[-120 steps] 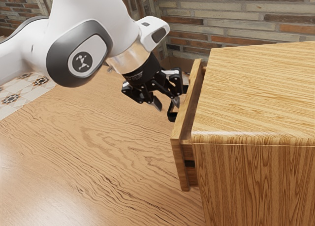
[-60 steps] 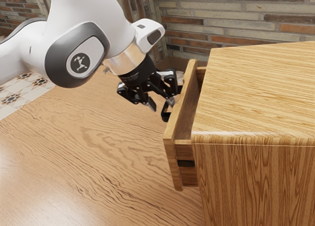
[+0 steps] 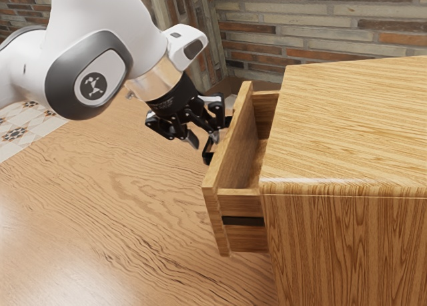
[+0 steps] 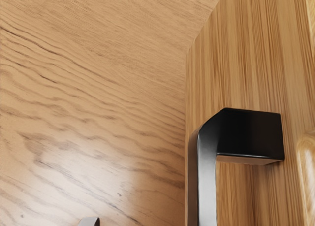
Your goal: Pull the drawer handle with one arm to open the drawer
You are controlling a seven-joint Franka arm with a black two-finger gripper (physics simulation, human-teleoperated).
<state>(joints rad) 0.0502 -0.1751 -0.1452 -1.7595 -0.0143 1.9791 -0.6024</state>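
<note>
Wooden drawer (image 3: 235, 149) stood farther out of its cabinet (image 3: 347, 146) toward the exterior view's left than a second before | gripper (image 3: 202, 145) had travelled with it, at the black handle (image 4: 202, 186) | grip on handle: could not tell, contact hidden | opening well underway

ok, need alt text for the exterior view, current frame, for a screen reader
A white robot arm has its black gripper at the front of a partly open wooden drawer, which juts from a wooden cabinet at the exterior view's right. The cabinet stands on a wood-grain table, with a brick wall behind.
</note>
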